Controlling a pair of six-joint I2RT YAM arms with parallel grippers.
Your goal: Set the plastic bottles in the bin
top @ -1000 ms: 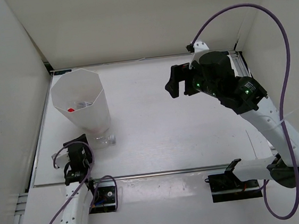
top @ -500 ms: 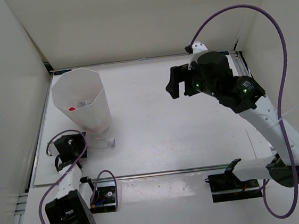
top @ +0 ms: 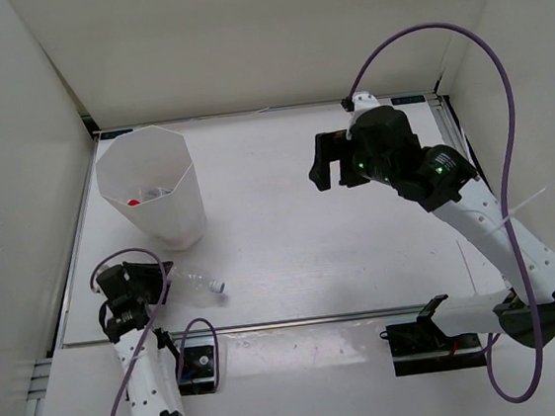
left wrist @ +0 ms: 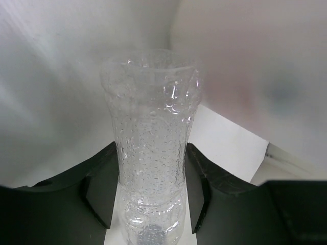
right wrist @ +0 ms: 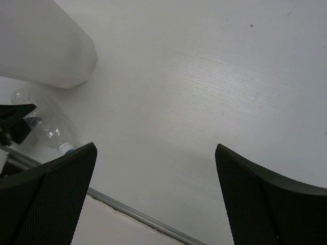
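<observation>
While the left gripper [top: 158,283] pinches the plain clear bottle [top: 194,285] between its fingers [left wrist: 99,191], the white bin [top: 184,216] stands just beyond, apart from it. One bottle lies outside the bin; one red cap [top: 132,201] shows inside. The bottle's long axis runs left-right, its cap [top: 218,287] toward the right arm. The right gripper [top: 324,160] hovers over the table [top: 293,256], jaws spread.

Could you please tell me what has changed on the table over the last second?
The left gripper closed on the plain clear bottle and drew it away from the foot of the bin, toward the near edge of the table. The right gripper shifted only slightly and stayed open above the table; the bin kept its place.
</observation>
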